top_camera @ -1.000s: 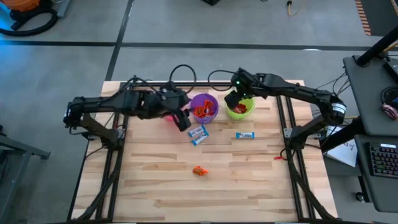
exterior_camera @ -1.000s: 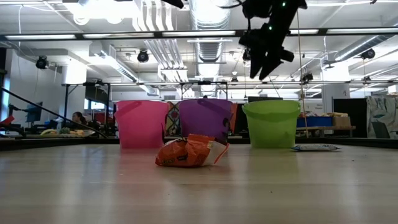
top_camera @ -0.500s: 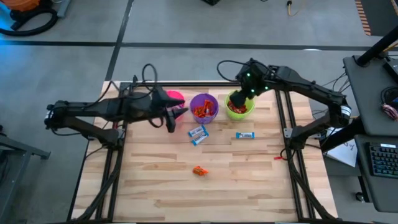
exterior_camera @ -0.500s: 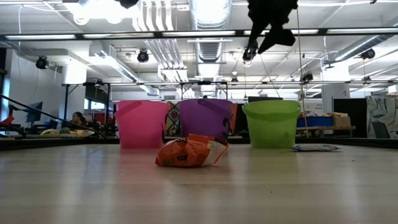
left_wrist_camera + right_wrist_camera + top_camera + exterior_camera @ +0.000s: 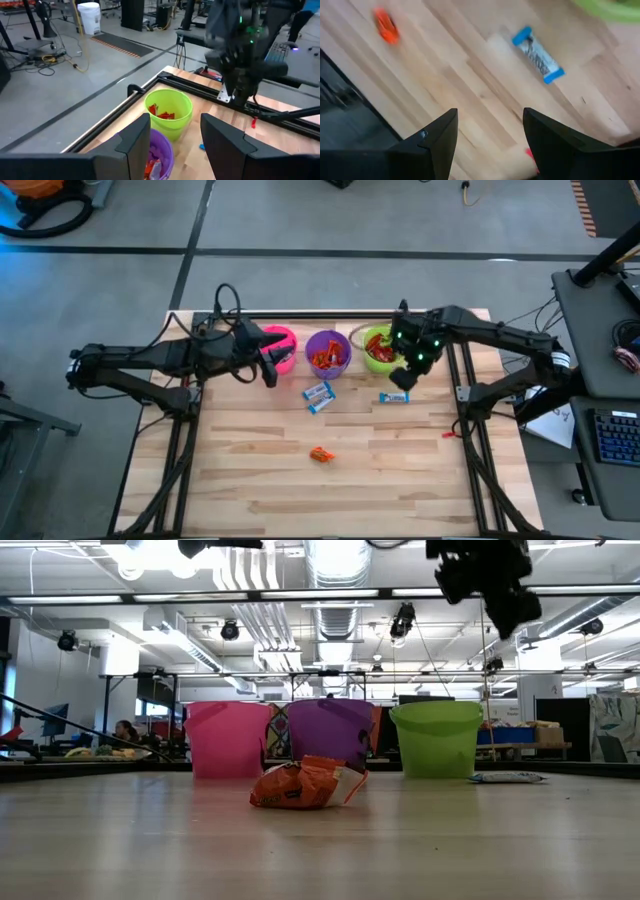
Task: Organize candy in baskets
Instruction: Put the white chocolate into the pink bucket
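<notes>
Three baskets stand in a row at the table's far side: pink [image 5: 281,340], purple [image 5: 327,352] and green [image 5: 380,346]. The purple and green ones hold candy. On the wood lie two blue-and-white candy bars [image 5: 318,395], one more blue bar [image 5: 394,397] and an orange candy [image 5: 320,454]. My left gripper [image 5: 270,367] hangs open and empty beside the pink basket, pointing toward the purple and green baskets [image 5: 169,109]. My right gripper [image 5: 403,375] hangs open, pointing down, just near of the green basket and above the single blue bar [image 5: 538,55].
Bare wood fills the near half of the table around the orange candy [image 5: 305,783]. Black frame rails run along the table's left and right sides [image 5: 465,395]. Another rail runs behind the baskets at the far edge [image 5: 225,300].
My left gripper has drawn back from beside the purple basket toward the table's left, ending by the pink basket. My right gripper has left its place over the green basket, gone toward the near and right side, and tipped to point down over the single blue bar.
</notes>
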